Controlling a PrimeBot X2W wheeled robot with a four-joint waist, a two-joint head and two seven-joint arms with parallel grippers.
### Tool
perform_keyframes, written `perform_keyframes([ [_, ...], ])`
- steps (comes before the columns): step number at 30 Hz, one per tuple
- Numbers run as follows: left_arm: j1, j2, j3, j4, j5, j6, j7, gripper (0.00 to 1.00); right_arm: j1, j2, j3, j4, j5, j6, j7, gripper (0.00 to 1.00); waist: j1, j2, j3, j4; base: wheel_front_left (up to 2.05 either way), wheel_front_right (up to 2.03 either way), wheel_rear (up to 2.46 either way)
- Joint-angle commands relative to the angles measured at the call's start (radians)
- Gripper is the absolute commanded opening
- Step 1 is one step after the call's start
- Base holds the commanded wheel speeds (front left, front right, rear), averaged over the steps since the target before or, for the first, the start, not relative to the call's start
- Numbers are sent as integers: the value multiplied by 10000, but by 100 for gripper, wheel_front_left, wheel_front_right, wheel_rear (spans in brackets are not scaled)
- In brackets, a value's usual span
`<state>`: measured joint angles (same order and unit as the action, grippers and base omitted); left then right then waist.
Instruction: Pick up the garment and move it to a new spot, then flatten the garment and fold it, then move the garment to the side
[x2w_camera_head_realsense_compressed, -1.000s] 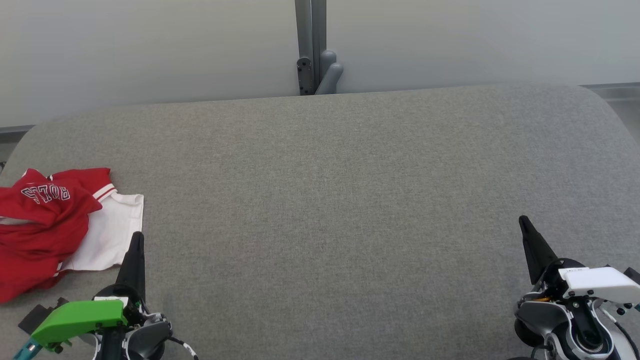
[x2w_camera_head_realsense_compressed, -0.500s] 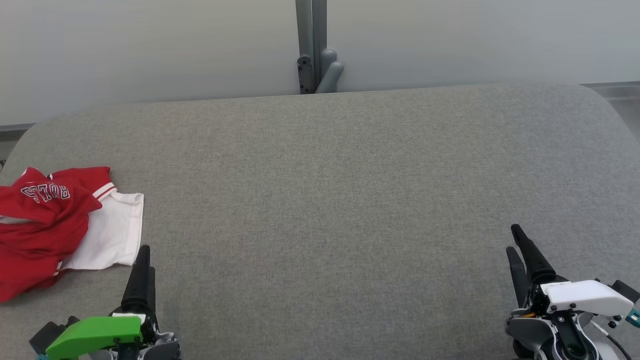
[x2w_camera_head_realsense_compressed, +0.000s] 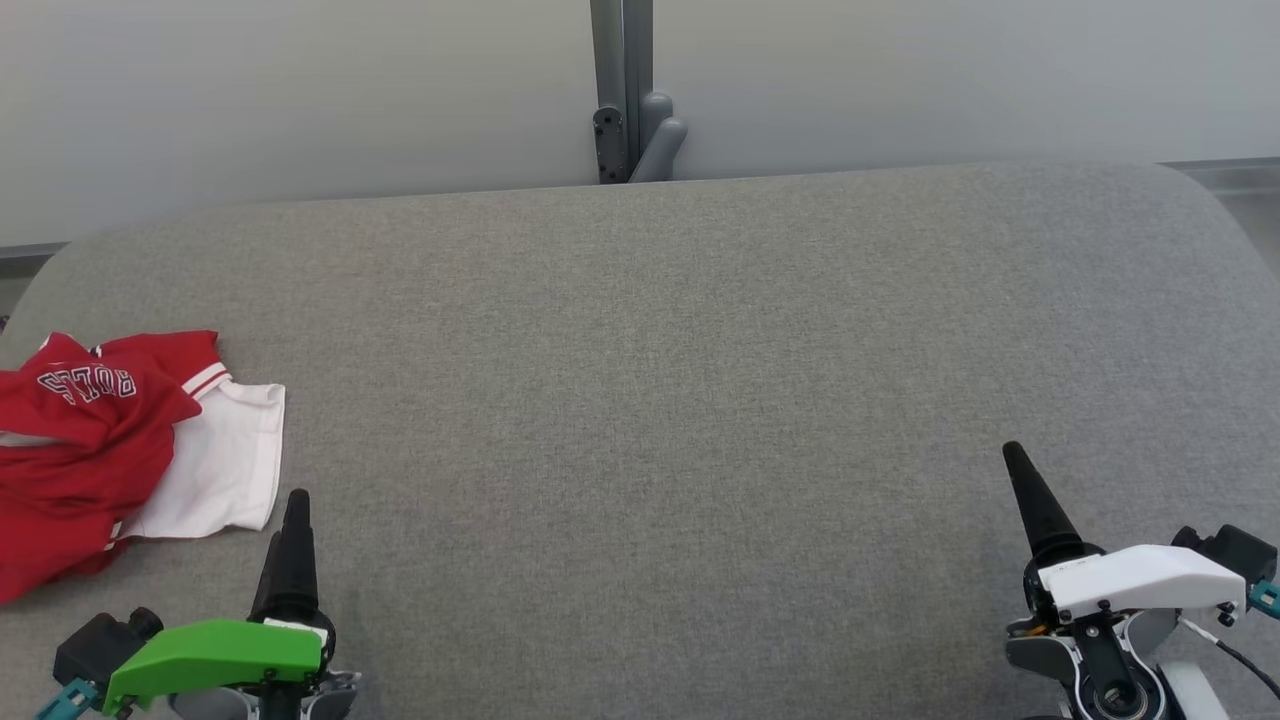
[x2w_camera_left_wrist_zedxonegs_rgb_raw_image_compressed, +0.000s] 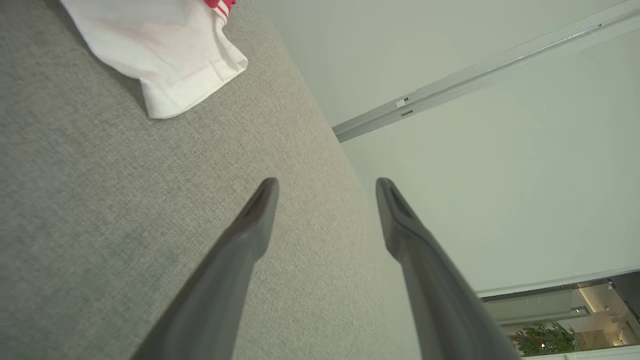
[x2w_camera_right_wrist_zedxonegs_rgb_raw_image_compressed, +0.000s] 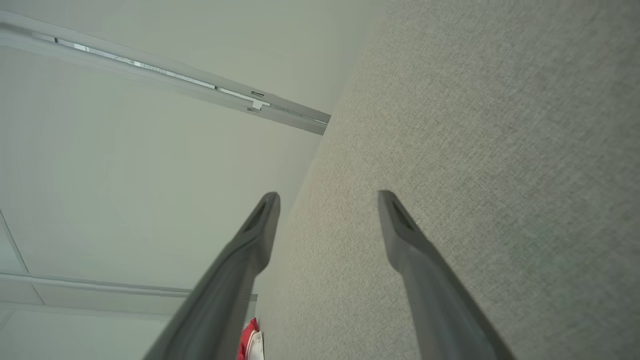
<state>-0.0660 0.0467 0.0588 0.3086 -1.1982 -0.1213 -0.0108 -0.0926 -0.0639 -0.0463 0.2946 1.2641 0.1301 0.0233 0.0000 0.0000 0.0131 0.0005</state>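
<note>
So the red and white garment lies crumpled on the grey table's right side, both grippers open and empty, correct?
Wrong side: the head view shows the garment crumpled on the grey table's left side. The left gripper and right gripper are indeed open and empty.

A broad grey fabric-covered surface (x2w_camera_head_realsense_compressed: 640, 400) with rounded far corners carries one crumpled red-and-white garment (x2w_camera_head_realsense_compressed: 90, 440), lying at the frame's left edge.

Bright, even, diffuse light. Faint soft shadow on grey fabric surface (x2w_camera_left_wrist_zedxonegs_rgb_raw_image_compressed: 75, 200) beside left gripper (x2w_camera_left_wrist_zedxonegs_rgb_raw_image_compressed: 327, 186). Wrist views soft up close; head view sharp.
</note>
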Motion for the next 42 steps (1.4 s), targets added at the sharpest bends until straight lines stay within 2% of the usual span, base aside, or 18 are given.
perform_keyframes([
  [1,-308,105,9,-112,601,85,-118,100,-331,-126,105,-84,-484,4,-132,100,0,0,5,-5,0,0,0],
  [18,-354,152,-132,293,3805,367,-741,100,-528,-283,693,175,-3341,4,-840,100,0,0,68,-93,0,0,0],
  [42,-357,181,-354,413,6628,393,-1389,100,-687,-308,1160,564,-6089,6,-1581,100,0,0,115,-190,0,0,0],
])
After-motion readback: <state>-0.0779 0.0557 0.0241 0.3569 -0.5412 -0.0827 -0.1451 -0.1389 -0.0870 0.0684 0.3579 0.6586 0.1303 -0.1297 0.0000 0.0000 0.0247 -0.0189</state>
